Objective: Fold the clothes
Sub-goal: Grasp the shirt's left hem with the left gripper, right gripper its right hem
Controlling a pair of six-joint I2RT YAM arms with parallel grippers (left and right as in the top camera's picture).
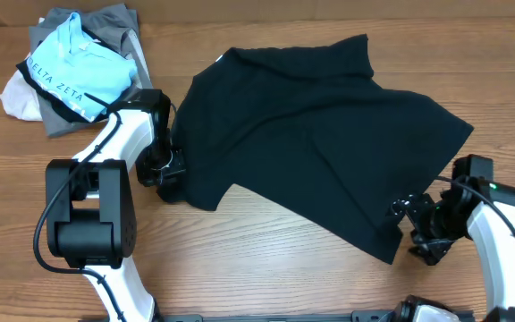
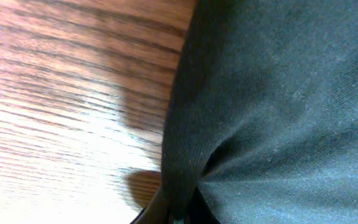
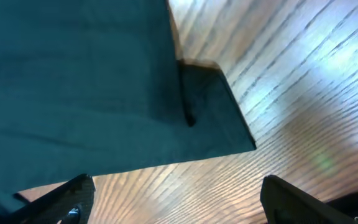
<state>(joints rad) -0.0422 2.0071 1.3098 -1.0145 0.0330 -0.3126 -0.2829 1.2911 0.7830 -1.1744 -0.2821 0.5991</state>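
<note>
The black T-shirt (image 1: pixel 320 134) is lying mostly flat between the two grippers. Its soft matte cloth is showing broad, shallow creases, and up close a fine knit.

The left gripper (image 1: pixel 164 170) is clenching the shirt's edge. Right at its fingers the cloth is gathering into a tight pleat, with a thick folded hem running away from it. The fingers themselves are almost wholly cut off at the bottom of the left wrist view, and only a dark sliver is showing there.

The right gripper (image 1: pixel 418 231) is standing released, its two dark fingers (image 3: pixel 61 199) spread wide with bare wood between them. Just ahead of them a squared corner of the shirt is lying in two overlapping layers. Whether its left-hand finger is touching the cloth is hard to make out.

The table (image 1: pixel 266 259) is wood-grained and smooth, and it is catching pale glare near both grippers.

Beyond the left gripper, on its outer side and apart from the black shirt, a loose pile is sitting. A light blue shirt (image 1: pixel 83 72) is on top, with only "ELTA ZETA" of its lettering readable. It is lying over grey garments (image 1: pixel 105 22), with a white garment (image 1: pixel 16 97) poking out at the edge. The arms are running out of the picture at the near edge.
</note>
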